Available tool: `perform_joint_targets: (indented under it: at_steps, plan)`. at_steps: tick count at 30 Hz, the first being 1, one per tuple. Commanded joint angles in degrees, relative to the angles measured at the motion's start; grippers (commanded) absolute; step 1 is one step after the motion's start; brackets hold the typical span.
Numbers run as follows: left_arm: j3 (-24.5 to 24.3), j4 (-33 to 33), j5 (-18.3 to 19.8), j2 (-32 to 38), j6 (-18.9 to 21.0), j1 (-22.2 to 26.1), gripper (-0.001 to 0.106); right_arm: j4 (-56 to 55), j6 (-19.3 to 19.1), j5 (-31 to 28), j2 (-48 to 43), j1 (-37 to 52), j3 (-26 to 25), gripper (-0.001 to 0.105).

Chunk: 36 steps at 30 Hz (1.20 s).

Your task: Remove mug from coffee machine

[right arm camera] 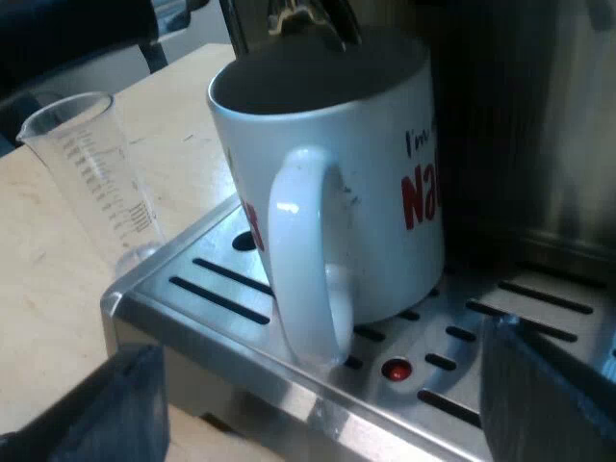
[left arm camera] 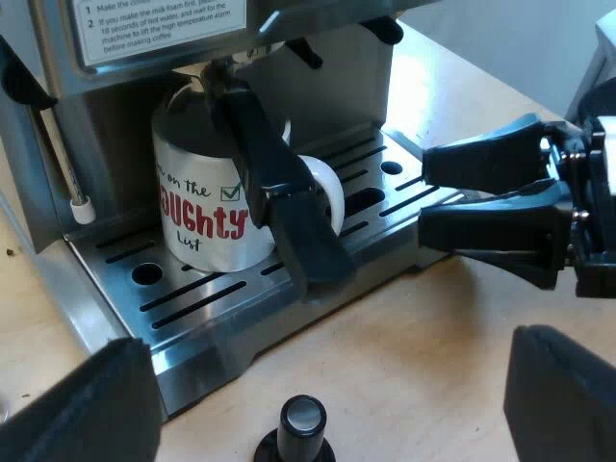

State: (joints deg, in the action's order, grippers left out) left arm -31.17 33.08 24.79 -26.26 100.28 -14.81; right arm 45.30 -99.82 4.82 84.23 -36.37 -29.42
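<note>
White mug (left arm camera: 207, 207) spotted on drip tray (left arm camera: 212, 351), handle (right arm camera: 303, 260) twd R gripper (right arm camera: 327, 395); held fingers wide, lined up for grab. L gripper (left arm camera: 327, 399) wide too, empty, parked clear.

left gripper (left arm camera: 325, 399): two broad black fingers (left arm camera: 82, 409), matte, finely grained, with blunt rounded edges. right gripper (left arm camera: 425, 197), as seen from the other arm: black as well, hard and angular, each finger a tapering wedge with flat facets and a squared tip. behind those fingers a black jointed block (left arm camera: 563, 207) with small silvery screw heads (left arm camera: 578, 218), then a white housing (left arm camera: 604, 130) at the wrist. close up, the same right fingers (right arm camera: 549, 395): dark grey-black pads, thick, matte, with a faintly fuzzy grain and softened corners.
</note>
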Motion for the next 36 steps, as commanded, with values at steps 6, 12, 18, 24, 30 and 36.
perform_joint_targets:
  at_steps: [6, 12, 18, 24, 30, 36]
  plan:
    - [0.0, -0.3, -0.1, 0.0, -0.3, -0.2, 0.087, 1.2, -0.4, 0.1, 4.6, 0.0, -3.2, 0.069]
    - [0.0, -0.3, -0.1, 0.0, -0.3, -0.2, 0.087, 1.2, -0.6, 0.1, 8.2, 0.0, -6.8, 0.069]
    - [0.0, -0.3, -0.1, 0.0, -0.3, -0.2, 0.087, 1.2, -0.6, 0.1, 11.3, 0.0, -10.0, 0.069]
    - [0.0, -0.3, -0.1, 0.0, -0.3, -0.2, 0.087, 1.2, -0.6, 0.1, 14.3, 0.0, -13.5, 0.069]
    - [0.0, -0.3, -0.1, 0.0, -0.3, -0.2, 0.087, 1.2, -0.6, 0.1, 16.8, 0.0, -16.2, 0.069]
    - [0.0, -0.3, -0.1, 0.0, -0.3, -0.2, 0.087, 1.2, -0.6, 0.1, 18.6, 0.0, -18.1, 0.069]
